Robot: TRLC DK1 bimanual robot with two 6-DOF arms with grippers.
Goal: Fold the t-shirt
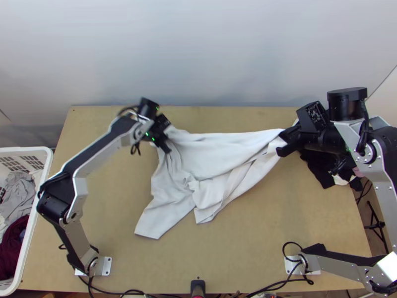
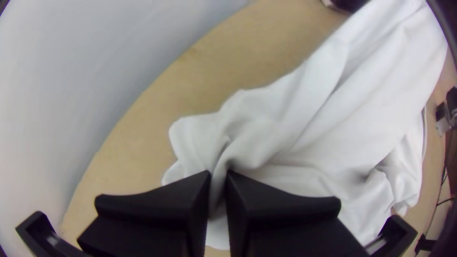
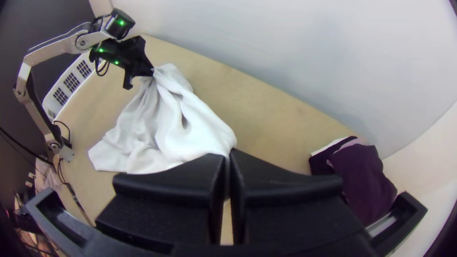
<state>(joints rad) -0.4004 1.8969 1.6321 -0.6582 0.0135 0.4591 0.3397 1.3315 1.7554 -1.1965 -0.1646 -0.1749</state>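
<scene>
At far left, filled with grey and dark red clothes (image 1: pixel 14 248), beside the light wooden table (image 1: pixel 297 223), in a white plastic basket (image 1: pixel 48 169). Next, clamped between the closed-up fingers of the black left gripper (image 1: pixel 167 130). Then spread loosely across the table's middle as a creased white cloth t-shirt (image 1: pixel 213 154), stretched between both grippers. At its right end, pinched in the fingers of the black right gripper (image 1: pixel 284 134). Beyond, near the table's right edge, in a dark purple cloth heap (image 3: pixel 362 176).

In the top view, the left arm (image 1: pixel 94 158) rises from its base at lower left, bends at mid-left and slants to its tool (image 1: pixel 164 138) at upper centre-left. The right arm (image 1: pixel 337 260) runs to the lower right corner, then up the right edge, its tool (image 1: pixel 283 142) pointing left. In each wrist view, two black fingers (image 2: pixel 157 209) nearly meet at lower centre.
</scene>
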